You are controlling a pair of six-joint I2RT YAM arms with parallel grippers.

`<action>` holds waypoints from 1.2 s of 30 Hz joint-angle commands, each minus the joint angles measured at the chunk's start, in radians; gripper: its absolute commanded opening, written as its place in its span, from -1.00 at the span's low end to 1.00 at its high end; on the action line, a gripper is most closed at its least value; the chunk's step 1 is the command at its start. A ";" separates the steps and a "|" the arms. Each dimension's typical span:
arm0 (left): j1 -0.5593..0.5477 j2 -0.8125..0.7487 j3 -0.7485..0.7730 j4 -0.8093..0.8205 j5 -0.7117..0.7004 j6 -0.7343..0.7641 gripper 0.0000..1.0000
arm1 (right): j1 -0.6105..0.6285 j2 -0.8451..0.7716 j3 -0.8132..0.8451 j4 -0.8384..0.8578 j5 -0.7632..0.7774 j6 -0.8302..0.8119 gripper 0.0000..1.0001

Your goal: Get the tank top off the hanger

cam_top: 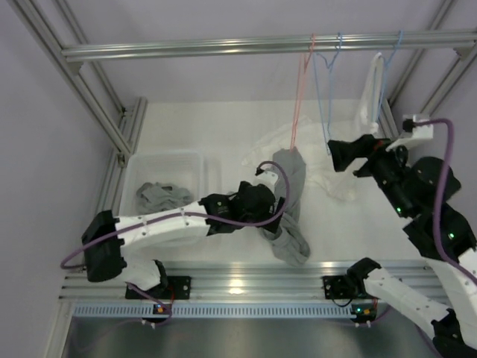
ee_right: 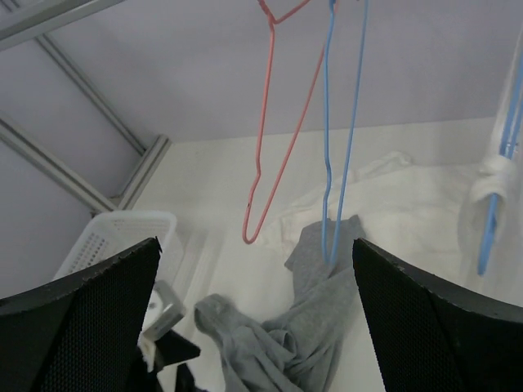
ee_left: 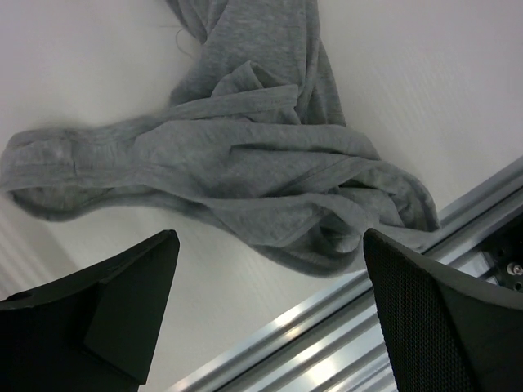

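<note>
A grey tank top lies crumpled on the white table, its top end under the hangers. It also shows in the left wrist view and the right wrist view. A bare red hanger and a blue hanger hang from the rail. The blue hanger's lower end overlaps the grey cloth; I cannot tell if they touch. My left gripper is open and empty just above the grey top. My right gripper is open and empty, facing the hangers.
A white garment hangs on a second blue hanger at the right. Another white cloth lies spread on the table behind the grey top. A white basket holding grey clothes stands at the left. An aluminium rail runs along the near edge.
</note>
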 commanded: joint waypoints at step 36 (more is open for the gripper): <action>0.021 0.081 -0.031 0.037 -0.212 -0.127 -1.00 | 0.013 -0.325 0.034 -0.307 -0.074 -0.058 0.99</action>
